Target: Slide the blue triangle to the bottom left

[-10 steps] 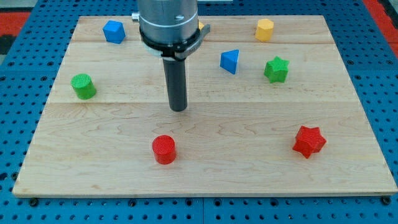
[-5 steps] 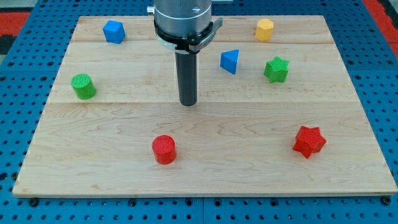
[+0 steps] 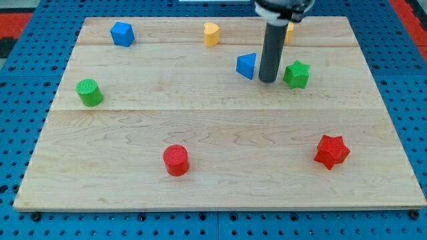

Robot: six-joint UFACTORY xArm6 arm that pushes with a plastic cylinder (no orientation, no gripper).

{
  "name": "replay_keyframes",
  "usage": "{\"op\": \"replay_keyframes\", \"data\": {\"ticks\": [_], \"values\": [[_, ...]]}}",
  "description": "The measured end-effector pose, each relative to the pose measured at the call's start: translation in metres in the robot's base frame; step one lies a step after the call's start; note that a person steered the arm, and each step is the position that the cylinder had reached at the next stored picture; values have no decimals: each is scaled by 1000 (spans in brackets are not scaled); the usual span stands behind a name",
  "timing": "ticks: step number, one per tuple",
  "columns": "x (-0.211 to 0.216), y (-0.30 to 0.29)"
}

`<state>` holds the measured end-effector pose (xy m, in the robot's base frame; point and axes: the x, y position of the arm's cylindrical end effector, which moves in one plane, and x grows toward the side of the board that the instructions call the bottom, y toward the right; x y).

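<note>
Blue triangle (image 3: 247,65) sat in the upper middle of the board (image 3: 220,180), about one o'clock from its centre, with my tip (image 3: 268,81) just beside it at its three-to-four o'clock, in the gap before the green star (image 3: 296,74); that placement probably suited a shove toward nine-to-ten o'clock, not seven o'clock, where the bottom left lay. The rod stood upright, its mount cut off at the view's top, and with no claw fitted, it held nothing.

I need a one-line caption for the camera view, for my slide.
My tip stands between the blue triangle and the green star, on the triangle's right side.
</note>
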<state>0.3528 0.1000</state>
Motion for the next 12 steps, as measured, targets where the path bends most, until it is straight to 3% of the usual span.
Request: {"op": "replay_keyframes", "data": {"ticks": [1, 3, 4, 5, 9, 10, 11, 12], "values": [[-32, 0], [41, -161], [20, -155], [42, -216], [159, -351], [161, -341], [119, -279], [83, -289]]}}
